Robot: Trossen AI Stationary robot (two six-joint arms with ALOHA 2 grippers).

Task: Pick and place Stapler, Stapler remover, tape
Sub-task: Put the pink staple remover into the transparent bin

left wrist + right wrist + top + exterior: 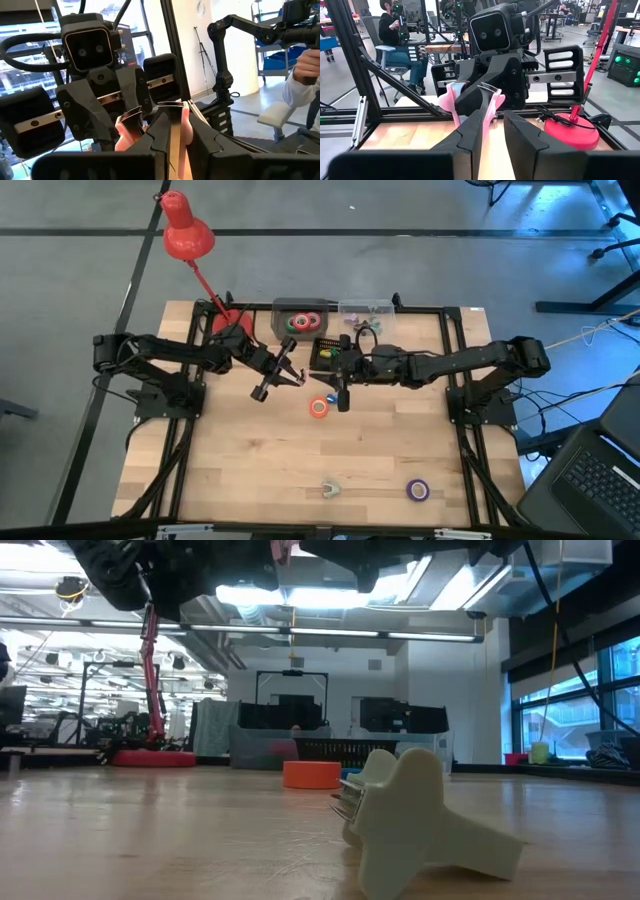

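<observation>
Presently gripped: pink stapler remover (451, 95), held in the air above the middle of the table, caught by the left gripper only.
Left gripper (175, 145): clamped on the pink stapler remover, facing the other arm.
Right gripper (492, 125): fingers still part open around one pink wing of the same stapler remover, judging by the right wrist view.
Handover risk: with both pincers pulling at once, likely to twist or spring loose; with an early left release on a thin wing grip, likely to drop.
Below the handover: orange tape (319, 407), near the table's middle, so could be struck by a fall.
Collision risk: fingertips very close together, so could knock on the way apart.
Other task things: pale stapler remover (331, 488) and purple tape (417, 490) near the front edge, well apart; green and red tape in a bin (281, 326) at the back edge.
Writing: none readable anywhere; no brand or label made out.
</observation>
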